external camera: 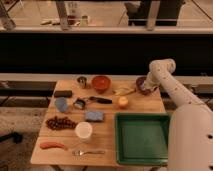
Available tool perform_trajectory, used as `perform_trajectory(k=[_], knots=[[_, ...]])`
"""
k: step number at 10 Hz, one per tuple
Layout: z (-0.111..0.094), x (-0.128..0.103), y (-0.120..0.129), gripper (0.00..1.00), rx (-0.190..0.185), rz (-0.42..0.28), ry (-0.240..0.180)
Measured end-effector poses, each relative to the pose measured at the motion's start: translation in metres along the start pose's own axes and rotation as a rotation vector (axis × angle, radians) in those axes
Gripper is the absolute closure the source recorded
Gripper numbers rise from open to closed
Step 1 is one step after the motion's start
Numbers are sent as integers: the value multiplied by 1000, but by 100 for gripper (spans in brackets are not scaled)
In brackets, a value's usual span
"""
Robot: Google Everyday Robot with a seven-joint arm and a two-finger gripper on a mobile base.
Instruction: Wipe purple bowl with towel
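The purple bowl (141, 84) sits at the far right corner of the table (107, 135), with the gripper (149, 86) right at it; what it grips cannot be told. No towel shows clearly, so wiping is perhaps under way, not visibly finished

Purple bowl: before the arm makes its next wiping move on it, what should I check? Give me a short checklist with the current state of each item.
1. Purple bowl upright on the table: ok, it sits at the far right corner.
2. Pincer at the bowl: ok, the arm's end is down at the bowl's right side.
3. Towel in the pincer: cannot tell, the arm hides it.
4. Room around the bowl: tight, the yellow item's end lies almost against its left side.
5. Margin to the table's edge: not ok, the bowl is close to the corner, so a push could slide it off.
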Motion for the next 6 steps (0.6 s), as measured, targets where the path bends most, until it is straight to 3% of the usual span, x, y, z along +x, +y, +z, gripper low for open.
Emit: perform_trajectory(k=[6], knots=[[11,8,-15,98,-2,4,38]])
